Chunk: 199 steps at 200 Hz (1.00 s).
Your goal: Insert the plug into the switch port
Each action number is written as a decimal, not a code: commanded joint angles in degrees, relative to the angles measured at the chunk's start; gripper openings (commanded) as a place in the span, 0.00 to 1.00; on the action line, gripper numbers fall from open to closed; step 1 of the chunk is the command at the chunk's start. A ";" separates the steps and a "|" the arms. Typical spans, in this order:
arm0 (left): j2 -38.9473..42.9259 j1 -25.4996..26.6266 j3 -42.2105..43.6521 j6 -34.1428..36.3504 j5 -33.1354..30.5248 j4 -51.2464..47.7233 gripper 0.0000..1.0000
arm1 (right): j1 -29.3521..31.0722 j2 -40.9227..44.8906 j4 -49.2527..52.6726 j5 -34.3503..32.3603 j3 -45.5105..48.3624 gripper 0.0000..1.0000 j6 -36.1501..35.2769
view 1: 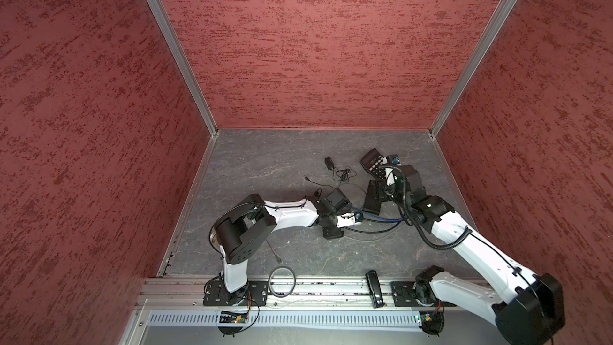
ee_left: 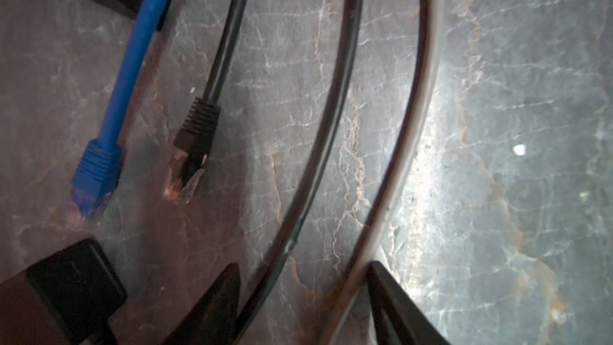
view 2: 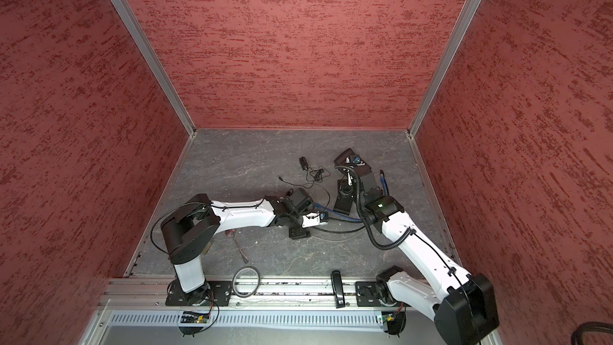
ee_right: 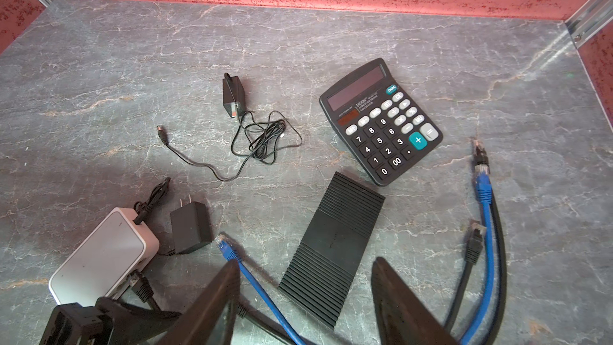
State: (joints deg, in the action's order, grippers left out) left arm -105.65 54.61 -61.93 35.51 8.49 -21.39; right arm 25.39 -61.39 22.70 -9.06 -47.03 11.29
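The switch (ee_right: pixel 331 250) is a black ribbed box lying flat on the grey floor, also visible in a top view (view 1: pixel 373 199). My right gripper (ee_right: pixel 305 262) hovers open just short of it, holding nothing. A blue plug (ee_right: pixel 225 247) on its cable lies beside the right gripper's finger (ee_right: pixel 219 293). In the left wrist view a blue plug (ee_left: pixel 96 174) and a black plug (ee_left: pixel 195 141) lie loose side by side. My left gripper (ee_left: pixel 304 264) is low over the floor, jaws apart, straddling a dark cable (ee_left: pixel 331 127) and a grey cable (ee_left: pixel 421 127). The switch's ports are hidden.
A calculator (ee_right: pixel 381 121) lies behind the switch. A white box (ee_right: pixel 102 260) with a cable plugged in and a black power adapter (ee_right: pixel 190 227) sit beside it. Another adapter (ee_right: pixel 234 94) with a tangled cord lies farther back. More plugs (ee_right: pixel 482 184) lie on the far side.
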 commanded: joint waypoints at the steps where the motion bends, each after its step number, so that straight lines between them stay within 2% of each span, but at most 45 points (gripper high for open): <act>1: -1.42 -0.29 1.68 0.19 -2.22 -0.77 0.58 | -0.43 0.70 0.77 0.59 0.09 0.64 -0.06; 16: -1.36 -0.48 2.24 0.03 -3.10 -0.67 0.50 | -0.51 0.66 0.70 0.69 0.10 0.64 0.07; 74: 2.25 -2.05 5.29 -2.48 -4.97 0.24 0.38 | -0.57 -0.20 0.03 1.32 -0.29 0.63 -0.30; 129: 2.55 -4.86 3.74 -4.16 -6.64 -3.11 0.20 | -0.60 -1.10 -0.37 2.20 -1.09 0.63 0.03; 199: 5.39 -12.72 2.52 -2.37 -8.80 -6.84 0.19 | -0.60 -2.98 -2.11 4.39 -1.99 0.63 0.57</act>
State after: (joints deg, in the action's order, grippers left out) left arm -102.06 44.97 -58.98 32.40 2.39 -24.36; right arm 25.23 -63.51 22.15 -6.31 -47.09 11.09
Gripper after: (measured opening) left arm 0.193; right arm 0.630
